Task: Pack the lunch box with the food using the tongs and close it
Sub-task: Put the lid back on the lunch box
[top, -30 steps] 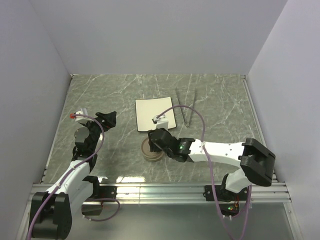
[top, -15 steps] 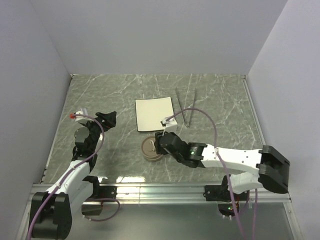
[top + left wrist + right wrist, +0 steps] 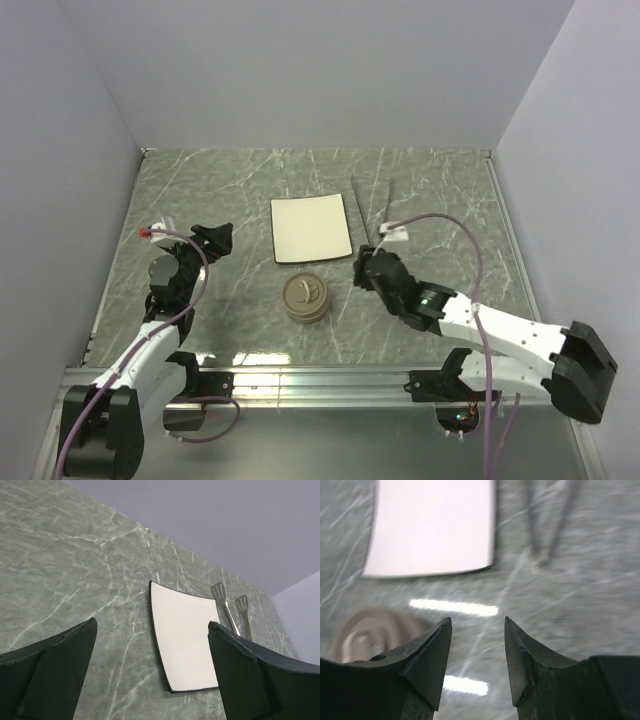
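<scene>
The lunch box stands at mid-table with its brown lid on; it shows as a blur at the lower left of the right wrist view. No food shows in any view. The tongs lie flat at the back, right of the white plate, and also appear in both wrist views. My right gripper hangs open and empty to the right of the lunch box, apart from it. My left gripper is wide open and empty at the far left.
A bare white square plate lies behind the lunch box, between it and the back wall. Walls close in the table at the left, back and right. A metal rail runs along the near edge.
My right gripper has drawn away from over the lunch box to the right, uncovering the lidded box. The left arm has not moved.
</scene>
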You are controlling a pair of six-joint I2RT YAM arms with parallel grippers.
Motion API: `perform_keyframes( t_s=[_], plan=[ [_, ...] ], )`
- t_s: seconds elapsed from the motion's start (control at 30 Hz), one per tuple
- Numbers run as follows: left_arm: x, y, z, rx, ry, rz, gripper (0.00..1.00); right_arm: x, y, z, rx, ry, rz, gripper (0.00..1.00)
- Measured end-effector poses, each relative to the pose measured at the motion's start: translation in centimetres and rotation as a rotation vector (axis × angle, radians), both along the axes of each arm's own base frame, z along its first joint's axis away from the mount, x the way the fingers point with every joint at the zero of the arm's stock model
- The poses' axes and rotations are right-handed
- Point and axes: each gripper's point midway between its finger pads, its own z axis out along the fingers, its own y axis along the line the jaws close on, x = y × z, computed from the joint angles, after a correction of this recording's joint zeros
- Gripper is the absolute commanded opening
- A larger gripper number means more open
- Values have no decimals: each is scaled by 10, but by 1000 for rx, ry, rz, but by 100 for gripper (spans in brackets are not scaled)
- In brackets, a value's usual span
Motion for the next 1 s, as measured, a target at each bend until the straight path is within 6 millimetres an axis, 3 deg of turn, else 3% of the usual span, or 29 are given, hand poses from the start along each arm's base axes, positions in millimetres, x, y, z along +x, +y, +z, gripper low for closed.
perform_keyframes(
  t_s=[0.1, 0.23, 0.43, 0.53, 1.0],
  plan=[
    [-1, 0, -1, 0, 0, 0, 100, 20, -46, 2, 10, -24, -113, 54],
    [-1, 0, -2, 0, 4, 0, 99, 44, -97, 26, 66, -109, -245, 54],
    [-3, 2, 2, -1, -11, 8, 99, 66, -155, 41, 113, -187, -366, 54],
    [-4, 3, 7, -2, -27, 16, 100, 65, -161, 36, 124, -185, -357, 55],
    [-6, 8, 6, -2, -18, 46, 99, 63, -154, 40, 159, -205, -293, 55]
  ],
)
